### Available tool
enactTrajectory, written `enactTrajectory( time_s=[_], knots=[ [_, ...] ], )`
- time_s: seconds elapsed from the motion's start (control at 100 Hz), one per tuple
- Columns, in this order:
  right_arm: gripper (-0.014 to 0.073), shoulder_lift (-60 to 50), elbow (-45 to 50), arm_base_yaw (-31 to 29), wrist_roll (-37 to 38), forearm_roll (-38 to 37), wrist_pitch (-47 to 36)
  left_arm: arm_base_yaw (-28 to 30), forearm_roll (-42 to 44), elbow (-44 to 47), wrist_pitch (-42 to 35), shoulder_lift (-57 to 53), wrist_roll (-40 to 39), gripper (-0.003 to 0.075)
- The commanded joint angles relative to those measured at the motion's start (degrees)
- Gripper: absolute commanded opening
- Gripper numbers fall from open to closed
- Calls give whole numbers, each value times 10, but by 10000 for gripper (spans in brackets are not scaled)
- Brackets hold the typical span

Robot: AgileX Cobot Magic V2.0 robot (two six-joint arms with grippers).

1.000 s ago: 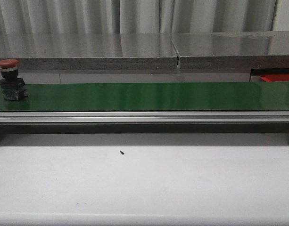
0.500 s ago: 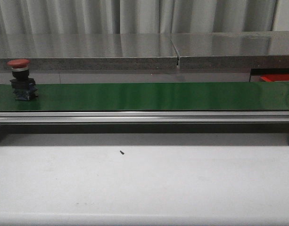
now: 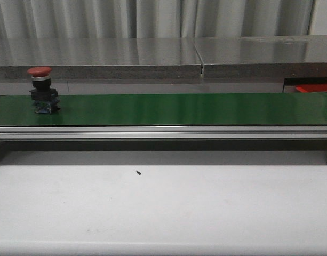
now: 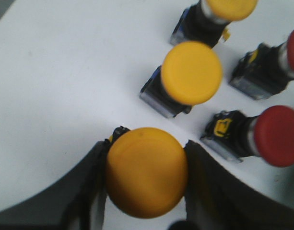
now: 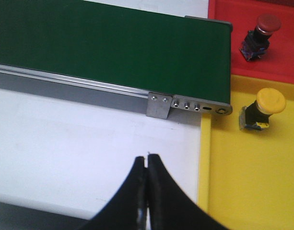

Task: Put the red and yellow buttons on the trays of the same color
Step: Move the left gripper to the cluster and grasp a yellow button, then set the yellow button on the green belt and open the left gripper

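Nearest, in the left wrist view: left hand [image 4: 147, 189] clamped on a yellow button [image 4: 147, 171], one dark finger pressed to each side of its cap, cap facing the camera, body hidden beneath. Lifted or resting on the white counter [image 4: 55, 86]? Cannot tell. Just beyond on that counter, a second yellow button [image 4: 191, 73] upright, a third yellow cap [image 4: 230, 7] cut by the frame edge, and two red buttons standing upright, one close [image 4: 276, 135] and one farther [image 4: 293, 50].

Right wrist view: right hand [image 5: 147, 189] pressed together, fingertips touching, holding nothing, hanging over the counter just short of the green belt's end [image 5: 137, 52]. Past that end, close beside the hand: the yellow tray [image 5: 252, 182] with one yellow button [image 5: 262, 111] already in it; beyond it, the red tray [image 5: 252, 33] with one red button [image 5: 259, 31] already in it.

Farthest, in the front view: a red button [image 3: 43, 89] standing upright near the belt's left end, red cap up, dark body below, long axis vertical. Well apart from the right hand, which waits at the opposite end by the trays. Probably a pick for the right hand once the button reaches that end: fingers spread first, then closed across the body or under the cap, then over to the red tray.
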Motion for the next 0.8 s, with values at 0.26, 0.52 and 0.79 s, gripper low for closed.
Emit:
enactTrajectory(
  time_s=[0.26,0.52,0.79],
  knots=[
    [-66,-1,-15,1,-3,6,-32,-75,-45,-15,-2,-157,13,0],
    [-66,-1,-15,1,-3,6,-32,-174,-29,-15,16,-174,29,0],
    [-66,-1,-15,1,-3,6,-32,-213,-8,-15,43,-145,29,0]
  ],
)
